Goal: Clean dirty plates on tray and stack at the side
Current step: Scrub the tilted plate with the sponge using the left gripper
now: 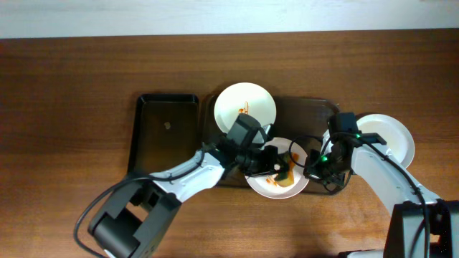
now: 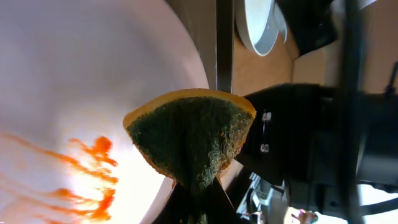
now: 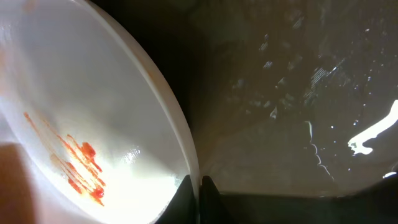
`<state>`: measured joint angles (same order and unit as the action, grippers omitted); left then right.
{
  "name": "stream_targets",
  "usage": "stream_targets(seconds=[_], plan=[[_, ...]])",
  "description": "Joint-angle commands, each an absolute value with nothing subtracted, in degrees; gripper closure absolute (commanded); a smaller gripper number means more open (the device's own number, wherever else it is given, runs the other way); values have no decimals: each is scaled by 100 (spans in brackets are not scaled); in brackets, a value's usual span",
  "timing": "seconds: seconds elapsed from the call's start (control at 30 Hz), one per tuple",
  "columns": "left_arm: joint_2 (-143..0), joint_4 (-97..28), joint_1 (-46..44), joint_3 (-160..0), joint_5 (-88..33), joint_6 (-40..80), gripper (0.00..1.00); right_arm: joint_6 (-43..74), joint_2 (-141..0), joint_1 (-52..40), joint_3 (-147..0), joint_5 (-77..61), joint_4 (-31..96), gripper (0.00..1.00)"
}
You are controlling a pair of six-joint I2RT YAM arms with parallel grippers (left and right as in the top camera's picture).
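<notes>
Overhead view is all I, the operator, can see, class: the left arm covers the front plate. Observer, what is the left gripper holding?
Observer: In the left wrist view, the left gripper is shut on a sponge.
Operator: Which face of it do you see?
Observer: A dark green scouring face, with an orange-yellow layer along its edge.
Operator: And the right gripper?
Observer: In the right wrist view, the right gripper pinches the rim of the front plate, with the dark tray beside it.

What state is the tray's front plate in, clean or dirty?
Dirty: orange-red sauce streaks show on the front plate in both wrist views. The left gripper holds a sponge over it; the right gripper pinches its rim.
</notes>
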<state>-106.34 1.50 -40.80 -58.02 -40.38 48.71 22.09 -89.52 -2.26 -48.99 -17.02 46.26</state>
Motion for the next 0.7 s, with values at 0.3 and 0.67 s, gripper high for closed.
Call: stream_targets(seconds=[0.3,0.67], plan=[[-11356,-318,-4300,-5854,-2770,4917,100,2215,-8919,-279,-4880,-1737,4676,96],[-11142,-1232,-3347,-5870,-2241,3245,100,2215,-8919,-276,-4880,-1734,4779,96]])
